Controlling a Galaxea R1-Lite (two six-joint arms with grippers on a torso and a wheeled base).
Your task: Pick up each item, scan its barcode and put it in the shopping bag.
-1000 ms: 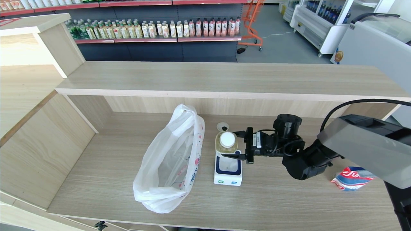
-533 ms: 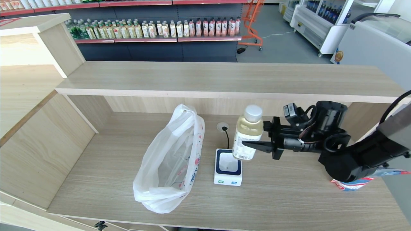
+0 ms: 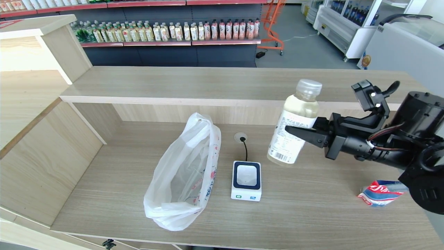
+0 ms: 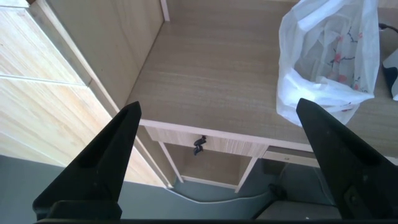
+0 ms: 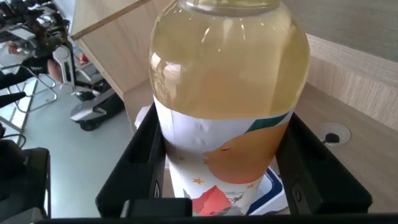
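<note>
A bottle point(image 3: 294, 125) of pale yellow drink with a white label and clear cap hangs tilted above the counter, right of the scanner. My right gripper point(image 3: 299, 131) is shut on its middle, coming in from the right. In the right wrist view the bottle point(image 5: 229, 93) sits between the black fingers point(image 5: 142, 163). The white scanner point(image 3: 246, 180) with its dark window lies flat beside the white plastic shopping bag point(image 3: 185, 173), whose mouth is open. My left gripper point(image 4: 217, 165) is open and holds nothing, off the counter's front left edge, with the bag point(image 4: 329, 59) beyond it.
A red, white and blue snack packet point(image 3: 381, 193) lies at the right of the counter point(image 3: 295, 215). A cable runs from the scanner to a hole point(image 3: 240, 137) at the back. A raised shelf point(image 3: 242, 85) and side wall point(image 3: 45, 163) enclose the counter.
My right arm has lifted the bottle from just over the scanner, up and to the right. The scanner window is now uncovered. The bag and packet have not moved.
</note>
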